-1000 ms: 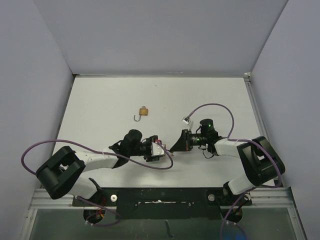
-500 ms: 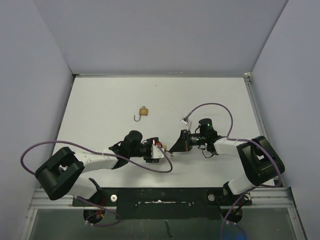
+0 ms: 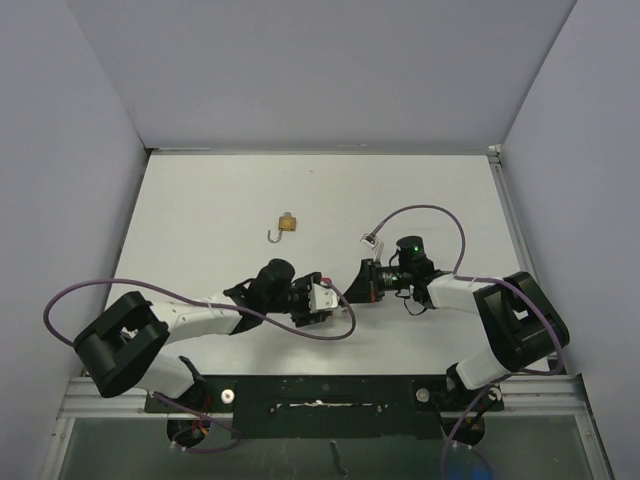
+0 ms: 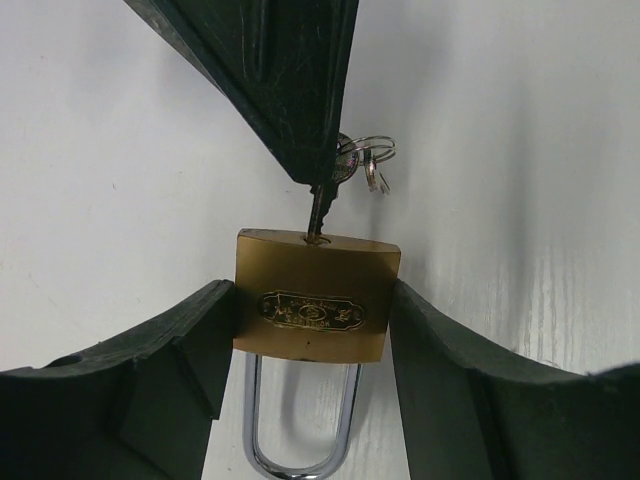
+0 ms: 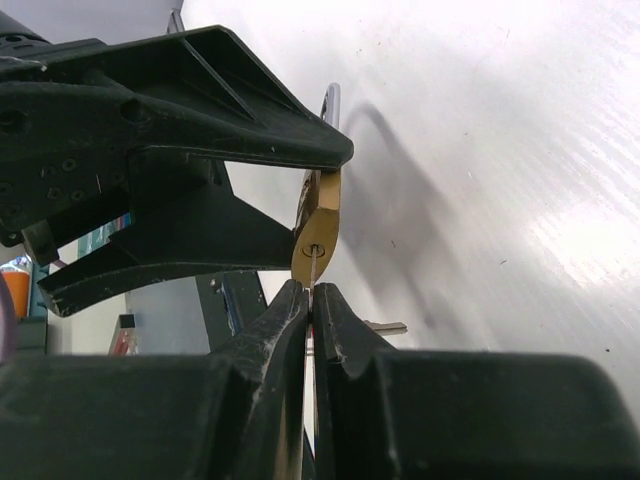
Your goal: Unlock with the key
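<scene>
My right pincer (image 5: 310, 292) is pinched shut on the key (image 4: 318, 212). Its blade tip meets the keyway of the padlock (image 4: 315, 305), in line with the lock's long axis, shackle pointing away. My left pincer (image 4: 313, 325) clamps the brass body from both sides.

key (image 4: 319, 212) head: hidden behind the right gripper (image 4: 318, 178) tips; blade end buried in the keyway
padlock (image 4: 316, 296) stamp: too blurred to read
shackle (image 4: 352, 415): bend clipped by the wrist picture's edge
far padlock (image 3: 287, 223): 1 small shape, details too small to tell
overhead, held padlock: too small to make out
</scene>
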